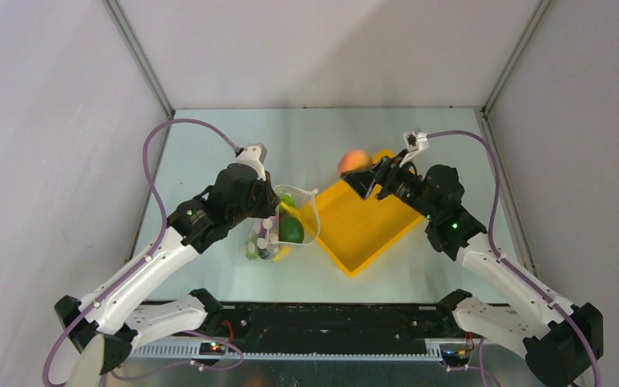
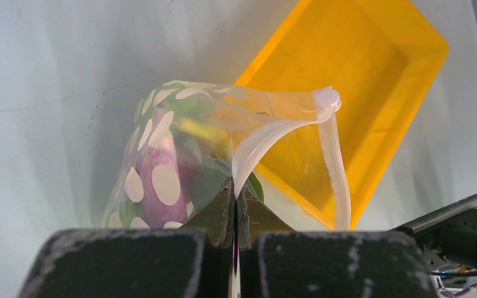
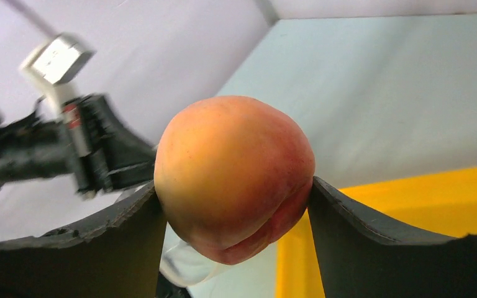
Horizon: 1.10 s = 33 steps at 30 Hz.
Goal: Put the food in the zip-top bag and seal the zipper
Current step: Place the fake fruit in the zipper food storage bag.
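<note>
From above, your left gripper [image 1: 272, 211] is pinching the rim of the clear, white-dotted plastic zip-top bag [image 1: 310, 211]. The bag stands with its mouth open on the pale, smooth table [image 1: 209, 153], just at 9 o'clock of the yellow rectangular hard-plastic tray [image 1: 371, 230]. A glossy round green fruit [image 1: 292, 230] shows through the film, with scraps of yellow and purple below it. Your right gripper [image 1: 360, 171] holds the rounded orange-pink peach [image 1: 355, 160] over the tray's far corner, at 2 o'clock from the bag.

In the left wrist view, the jaws are pressed together on a fold of thin film. Beside them the white zipper strip [image 2: 279, 127] rises and bends in a stiff loop around the mouth. A smooth purple eggplant [image 2: 161, 205] lies behind the oval white dots, and the tray sits at 1 o'clock.

In the right wrist view, the two dark, rough-edged fingers [image 3: 360, 230] clamp the peach at 3 and 9 o'clock. Its matte skin shades from orange to red, and it hangs clear of the tray's yellow rim
</note>
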Tool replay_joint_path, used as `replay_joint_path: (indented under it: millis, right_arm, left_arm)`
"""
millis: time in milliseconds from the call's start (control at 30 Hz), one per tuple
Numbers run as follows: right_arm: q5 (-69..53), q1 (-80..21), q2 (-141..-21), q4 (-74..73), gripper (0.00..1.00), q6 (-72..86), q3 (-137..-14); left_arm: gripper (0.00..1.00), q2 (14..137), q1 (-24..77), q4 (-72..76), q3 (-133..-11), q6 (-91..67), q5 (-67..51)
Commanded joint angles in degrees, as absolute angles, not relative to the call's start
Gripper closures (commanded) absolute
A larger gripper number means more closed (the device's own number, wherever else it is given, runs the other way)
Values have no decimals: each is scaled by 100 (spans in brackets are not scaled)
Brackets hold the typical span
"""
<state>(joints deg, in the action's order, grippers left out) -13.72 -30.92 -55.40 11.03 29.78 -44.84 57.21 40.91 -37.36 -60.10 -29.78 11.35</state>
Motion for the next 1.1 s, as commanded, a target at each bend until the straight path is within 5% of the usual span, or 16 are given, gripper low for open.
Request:
replay_joint_path:
  millis: [0, 500, 700, 1067]
  right_arm:
    - [-2288, -3488, -5640, 2028, 58, 2721, -4482]
    - [-803, -5300, -7383, 1598, 53, 2190, -5499]
    - [281, -5590, -7703, 957, 40, 1983, -5838]
    - [438, -5634, -7771, 753, 14, 2048, -5925]
  left_arm:
    - [100, 5634, 4089, -3528, -6039, -2978, 1199]
    - [100, 5690, 4091, -3516, -6050, -2994, 1139]
    - [100, 5681, 4094, -3558, -6042, -2979, 1144]
    - [100, 5563, 4095, -3527, -6027, -2996, 1183]
